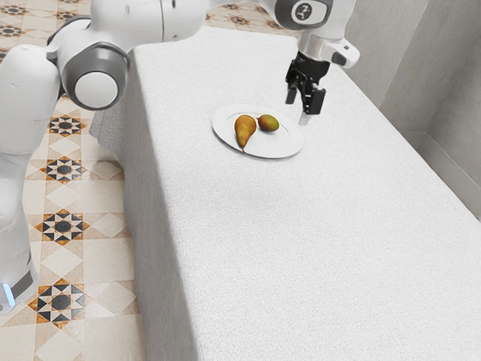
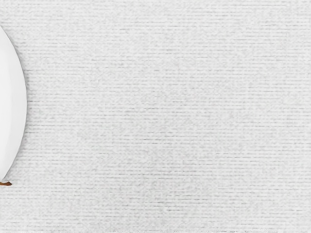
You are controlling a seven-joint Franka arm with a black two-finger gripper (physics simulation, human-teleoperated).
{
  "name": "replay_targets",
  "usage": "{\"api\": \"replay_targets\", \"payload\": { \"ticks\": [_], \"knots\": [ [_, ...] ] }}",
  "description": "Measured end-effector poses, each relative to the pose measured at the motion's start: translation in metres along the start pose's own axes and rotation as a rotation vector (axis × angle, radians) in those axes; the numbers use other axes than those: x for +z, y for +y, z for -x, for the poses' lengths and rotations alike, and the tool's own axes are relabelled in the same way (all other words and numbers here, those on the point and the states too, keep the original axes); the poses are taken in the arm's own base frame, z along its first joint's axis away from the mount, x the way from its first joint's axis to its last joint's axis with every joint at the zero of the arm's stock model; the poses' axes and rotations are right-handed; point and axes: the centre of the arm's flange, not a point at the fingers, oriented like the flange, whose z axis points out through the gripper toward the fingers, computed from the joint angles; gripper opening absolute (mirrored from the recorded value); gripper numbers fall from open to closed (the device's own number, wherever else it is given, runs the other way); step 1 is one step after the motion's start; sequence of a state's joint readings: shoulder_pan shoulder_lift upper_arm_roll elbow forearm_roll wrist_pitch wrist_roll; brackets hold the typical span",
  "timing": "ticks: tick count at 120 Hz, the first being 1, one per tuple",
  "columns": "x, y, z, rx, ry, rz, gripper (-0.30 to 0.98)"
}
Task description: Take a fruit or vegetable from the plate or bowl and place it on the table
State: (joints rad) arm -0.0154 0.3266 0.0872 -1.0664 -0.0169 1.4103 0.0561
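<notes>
A robot arm [image 1: 139,21] held its black gripper [image 1: 301,106] above a white-clothed tabletop [image 1: 308,248], with its 2 fingers parted by a visible gap and no fruit between them. How near they stood to their widest reach could not be told. The task's candidates, 1 brown-gold pear [image 1: 244,129] and 1 smaller green-and-red fruit [image 1: 269,123], lay close together on a white plate [image 1: 282,153]; whether they touched could not be told. The pear's stem [image 2: 5,184] poked out past the plate's rim.

The plate sat toward the tabletop's far end in the exterior view, a little nearer the long edge on the exterior view's left than the opposite 1. The gripper hung over the plate's side toward the exterior view's right, and the wrist view looked down mostly on cloth beside the rim.

By that showing, 0 fruits had reached the table, and the work appeared to be at its approach stage. Left to do were 4 steps: line up over either fruit, close on it, lift it clear of the rim and set it on open cloth.
</notes>
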Motion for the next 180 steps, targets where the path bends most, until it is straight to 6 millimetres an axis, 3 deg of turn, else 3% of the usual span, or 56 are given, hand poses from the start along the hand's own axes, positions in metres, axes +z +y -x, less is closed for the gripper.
{"api": "replay_targets", "payload": {
  "ticks": [76, 92, 105, 118, 140, 155, 170, 180],
  "knots": [
    [0.008, 0.0, 0.001, 0.049, -0.039, 0.036, 0.69],
    [-0.007, -0.021, 0.008, 0.006, -0.013, 0.021, 0.69],
    [-0.009, -0.067, 0.015, -0.09, -0.013, -0.02, 0.69],
    [-0.002, -0.114, 0.021, -0.187, -0.029, -0.054, 0.69],
    [0.024, -0.176, 0.024, -0.269, -0.068, -0.078, 0.69],
    [0.033, -0.198, 0.024, -0.247, -0.06, -0.071, 0.69],
    [0.033, -0.203, 0.021, -0.155, -0.035, -0.069, 0.69],
    [0.049, -0.205, 0.013, -0.073, -0.042, -0.062, 0.69]
  ]
}}
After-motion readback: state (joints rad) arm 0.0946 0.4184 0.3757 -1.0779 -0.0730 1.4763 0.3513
